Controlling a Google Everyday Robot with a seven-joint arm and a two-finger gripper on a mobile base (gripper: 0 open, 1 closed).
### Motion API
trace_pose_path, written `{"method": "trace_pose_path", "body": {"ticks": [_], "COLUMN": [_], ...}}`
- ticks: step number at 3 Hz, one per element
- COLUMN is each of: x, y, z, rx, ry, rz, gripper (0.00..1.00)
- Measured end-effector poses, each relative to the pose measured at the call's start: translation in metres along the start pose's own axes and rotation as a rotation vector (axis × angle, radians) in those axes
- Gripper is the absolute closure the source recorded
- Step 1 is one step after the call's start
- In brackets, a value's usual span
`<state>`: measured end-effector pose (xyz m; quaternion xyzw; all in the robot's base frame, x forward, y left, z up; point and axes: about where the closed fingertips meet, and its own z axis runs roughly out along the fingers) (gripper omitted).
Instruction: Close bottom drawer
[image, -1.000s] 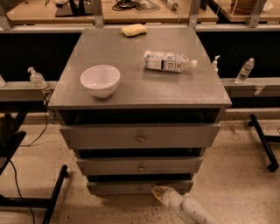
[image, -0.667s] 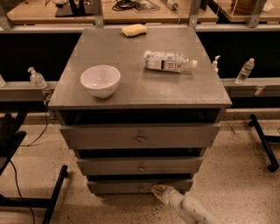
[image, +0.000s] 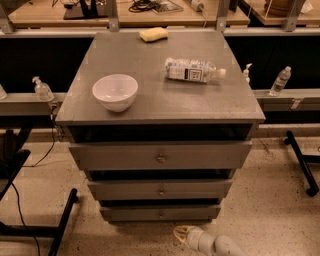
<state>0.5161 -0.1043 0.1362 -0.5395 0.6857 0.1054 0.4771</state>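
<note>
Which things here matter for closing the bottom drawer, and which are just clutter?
Job:
- bottom drawer, the slimmest front, lowest of three
- gripper, low near the floor, in front of that drawer

Lying about:
- white bowl on the cabinet top
- plastic bottle on its side
- yellow sponge at the back edge

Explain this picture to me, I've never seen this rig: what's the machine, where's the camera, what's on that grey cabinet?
One camera looks down from above at a grey cabinet with three drawers. The pale arm at the lower edge is the robot's; its tool sits low near the floor, just in front of the bottom drawer, carrying nothing. On top lie a white bowl, a plastic bottle on its side, and a yellow sponge at the back.
</note>
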Motion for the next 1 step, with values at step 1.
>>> {"method": "trace_pose_path", "body": {"ticks": [1], "x": [0.0052], "y": [0.0214], "z": [-0.0149], "rx": [-0.031], "ry": [-0.015], "rz": [0.033], "gripper": [1.0]}}
